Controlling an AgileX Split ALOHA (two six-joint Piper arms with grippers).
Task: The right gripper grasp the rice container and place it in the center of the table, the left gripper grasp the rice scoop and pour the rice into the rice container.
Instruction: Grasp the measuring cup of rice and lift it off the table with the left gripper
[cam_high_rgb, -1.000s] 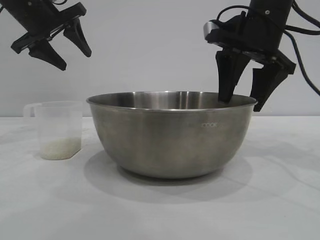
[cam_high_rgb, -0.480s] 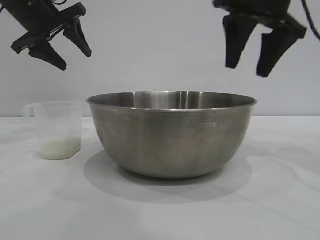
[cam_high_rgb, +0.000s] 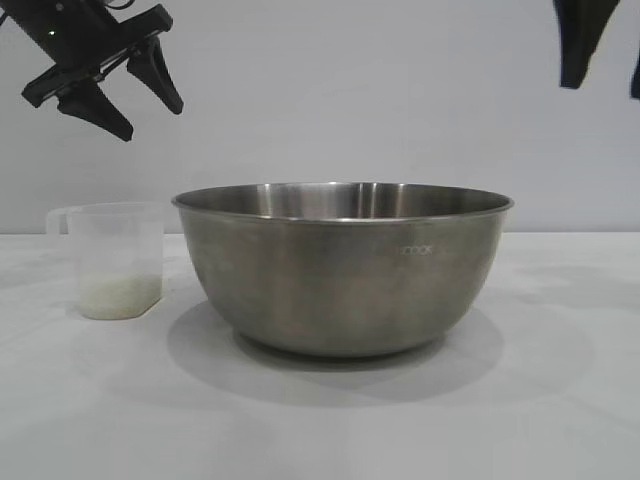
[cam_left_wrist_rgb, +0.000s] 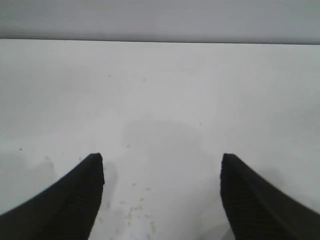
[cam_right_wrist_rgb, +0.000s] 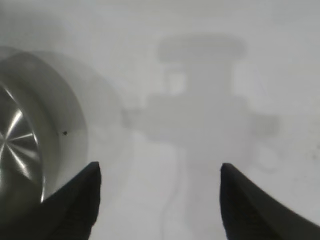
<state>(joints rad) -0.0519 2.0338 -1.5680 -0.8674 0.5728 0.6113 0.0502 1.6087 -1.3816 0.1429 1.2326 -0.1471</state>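
Observation:
The rice container (cam_high_rgb: 343, 270), a wide steel bowl, stands upright in the middle of the table (cam_high_rgb: 560, 400). The rice scoop (cam_high_rgb: 115, 260), a frosted plastic cup, stands to its left with a shallow layer of rice (cam_high_rgb: 120, 296) at its bottom. My right gripper (cam_high_rgb: 607, 80) hangs open and empty high at the upper right, well clear of the bowl. The right wrist view has that gripper (cam_right_wrist_rgb: 160, 167) over bare table, with the bowl (cam_right_wrist_rgb: 30, 140) off to one side. My left gripper (cam_high_rgb: 150, 120) hovers open and empty above the scoop. In its wrist view the left gripper (cam_left_wrist_rgb: 161, 160) holds nothing.
A few loose grains (cam_left_wrist_rgb: 135, 210) lie on the white tabletop below the left gripper. A plain grey wall (cam_high_rgb: 350, 100) stands behind the table. There is bare tabletop in front of the bowl and to its right.
The right gripper has lifted off the bowl's rim and risen up and to the right, empty. The bowl stays where it was. The left arm and the scoop have not moved.

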